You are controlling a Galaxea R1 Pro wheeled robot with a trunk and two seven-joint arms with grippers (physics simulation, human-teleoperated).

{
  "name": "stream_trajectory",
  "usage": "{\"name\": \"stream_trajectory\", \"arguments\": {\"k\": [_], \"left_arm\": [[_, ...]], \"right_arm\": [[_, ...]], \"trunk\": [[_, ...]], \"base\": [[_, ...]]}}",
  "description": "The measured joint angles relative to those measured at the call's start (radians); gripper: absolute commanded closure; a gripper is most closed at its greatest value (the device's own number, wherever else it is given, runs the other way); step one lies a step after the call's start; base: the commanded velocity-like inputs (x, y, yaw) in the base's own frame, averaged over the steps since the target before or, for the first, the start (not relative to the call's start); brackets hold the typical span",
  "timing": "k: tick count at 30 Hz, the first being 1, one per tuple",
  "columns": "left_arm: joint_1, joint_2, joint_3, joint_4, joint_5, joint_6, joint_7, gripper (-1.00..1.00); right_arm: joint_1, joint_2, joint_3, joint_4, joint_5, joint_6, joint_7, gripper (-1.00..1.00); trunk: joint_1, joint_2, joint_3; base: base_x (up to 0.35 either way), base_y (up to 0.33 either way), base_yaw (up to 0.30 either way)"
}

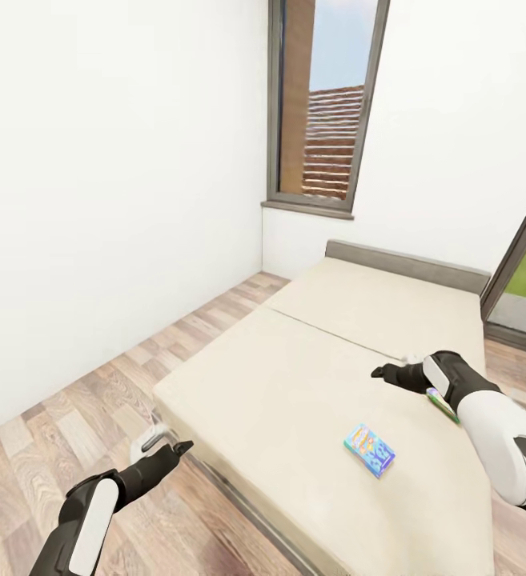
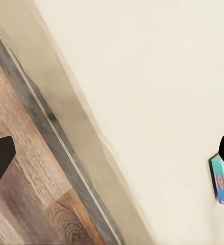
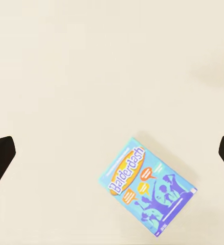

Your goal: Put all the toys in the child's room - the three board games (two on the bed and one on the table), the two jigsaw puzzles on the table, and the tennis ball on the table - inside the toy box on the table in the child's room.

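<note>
Head view: the beige bed (image 1: 311,352) fills a white-walled room with plank floor (image 1: 62,440) and tall window (image 1: 327,104). A blue board game (image 1: 370,450) lies near the mattress's right edge.

Left wrist view: left gripper (image 2: 112,155) open above the mattress's side edge.

Right wrist view: right gripper (image 3: 112,155) open over the game (image 3: 148,191).

Two board games lie on the one bed (image 1: 295,376): a blue box (image 1: 370,450) near its right edge, and a second flat box (image 1: 441,403) partly hidden by the right arm. Two windows show.
</note>
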Motion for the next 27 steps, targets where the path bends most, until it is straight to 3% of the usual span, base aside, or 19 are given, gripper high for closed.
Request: {"name": "stream_trajectory", "arguments": {"k": [27], "left_arm": [[0.003,0.0,0.001,0.011,-0.001,-0.007,0.001,-1.0]], "right_arm": [[0.004,-0.011,-0.004,0.002,-0.034,-0.04,0.093,-1.0]], "trunk": [[0.0,0.0,-0.044]], "base": [[0.0,0.0,0.0]]}}
